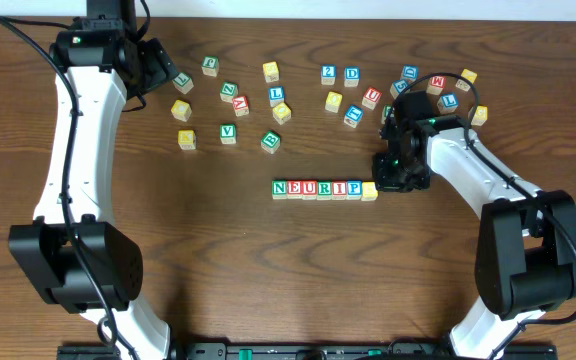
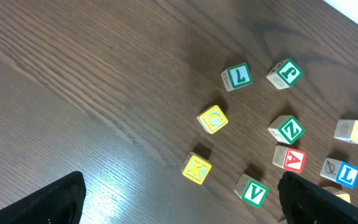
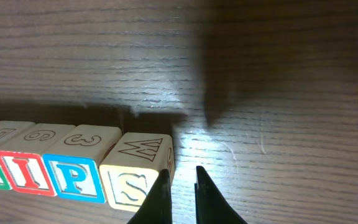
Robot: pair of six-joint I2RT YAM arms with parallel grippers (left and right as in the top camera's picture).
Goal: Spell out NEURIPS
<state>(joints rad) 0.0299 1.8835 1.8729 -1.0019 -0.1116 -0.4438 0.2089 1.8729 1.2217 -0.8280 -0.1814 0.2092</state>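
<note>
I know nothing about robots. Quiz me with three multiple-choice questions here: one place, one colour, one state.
1. Where in the row is the yellow S cube? A left end; B right end; C middle.
2. What colour frames the P cube? A red; B green; C blue.
3. The left end effector is: A shut on a cube; B wide open, empty; C out of sight.
Answers: B, it follows P; C, its border is blue; B, its fingers stand far apart with nothing between.
</note>
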